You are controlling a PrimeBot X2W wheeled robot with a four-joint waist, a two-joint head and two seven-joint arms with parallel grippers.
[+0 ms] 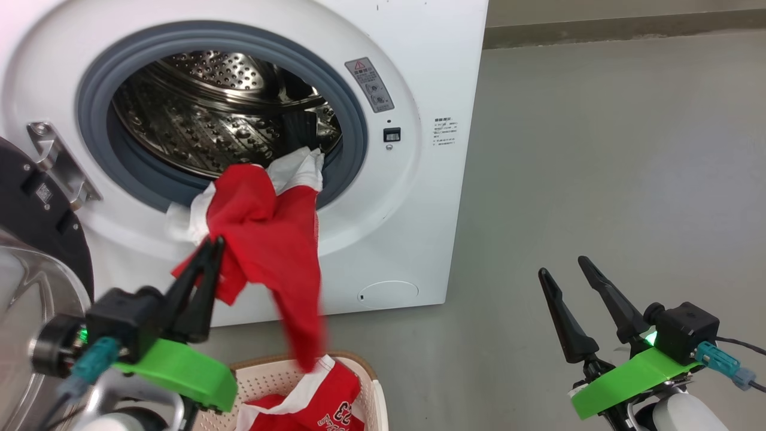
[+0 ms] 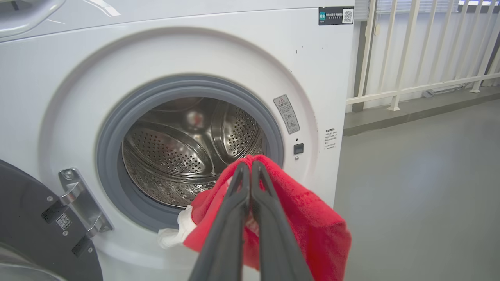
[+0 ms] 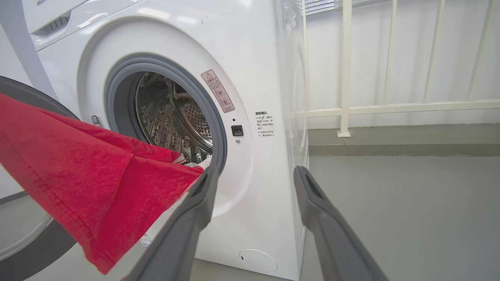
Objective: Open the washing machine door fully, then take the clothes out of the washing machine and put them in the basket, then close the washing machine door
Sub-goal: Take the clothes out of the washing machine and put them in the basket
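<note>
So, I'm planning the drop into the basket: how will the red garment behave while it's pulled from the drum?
Probably floppy: the garment hangs in loose folds from the left gripper. Likely light, since a pinch at one spot holds it up. It may drag or snag, as part of it lies over the gasket.

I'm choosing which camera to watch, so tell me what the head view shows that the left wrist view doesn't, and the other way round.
Head view's own: the basket holding a numbered jersey, the open right gripper, and the round hatch low on the machine.
Left wrist view's own: a white railing beyond the machine and a QR label near its top edge.
Shared: the machine, its steel drum, the open door with its hinge, and the left gripper shut on a red garment trailing from the opening.
</note>
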